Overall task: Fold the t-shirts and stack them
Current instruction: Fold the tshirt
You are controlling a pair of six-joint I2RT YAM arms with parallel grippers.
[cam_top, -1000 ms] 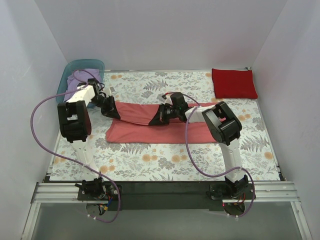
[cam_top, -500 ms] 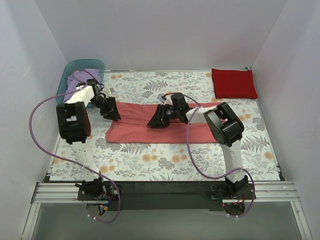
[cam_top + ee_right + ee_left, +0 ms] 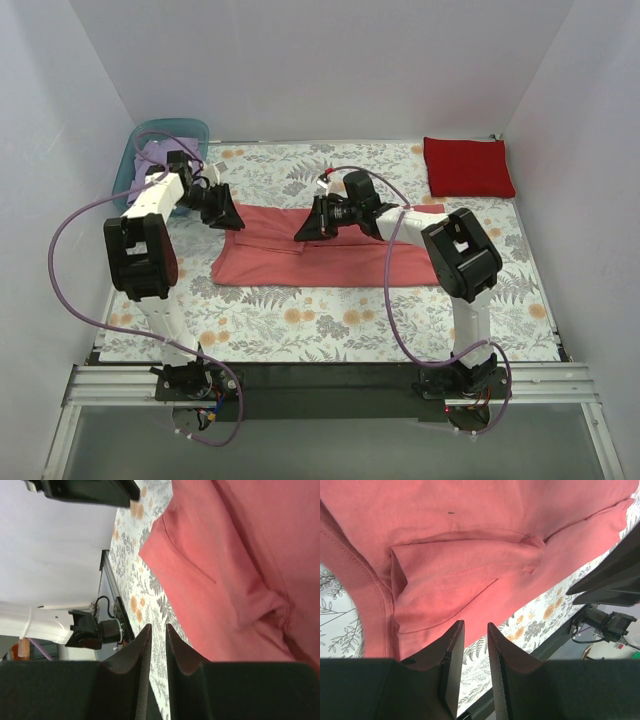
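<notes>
- The salmon-pink shirt (image 3: pixel 300 265) lay spread lengthwise across the middle of the floral cloth (image 3: pixel 330 325). It was already narrowed into a long strip, and the left wrist view showed a sleeve tucked in on top.
- I'd say you were mid-fold on this one. The long sides looked done, but the strip hadn't been folded end to end yet.
- The deep red shirt (image 3: pixel 468 167) sat folded at the far right corner, well apart. The lavender shirt (image 3: pixel 165 152) was bunched in the teal tub (image 3: pixel 195 127) at far left, so I'd guess roughly a third of the job was done.
- Your left gripper (image 3: pixel 228 216) hung over the far left end of the pink shirt, and your right gripper (image 3: pixel 305 230) was over its inner fold line, left of the middle.
- Both wrist views showed the fingers only a thin slit apart with nothing between them, just floral cloth showing through the gap. I couldn't tell whether the tips brushed the fabric.
- Next move, as I read it: open wider, pinch both corners of one end, then carry that end over to the other without dragging the tucked sleeve loose.
</notes>
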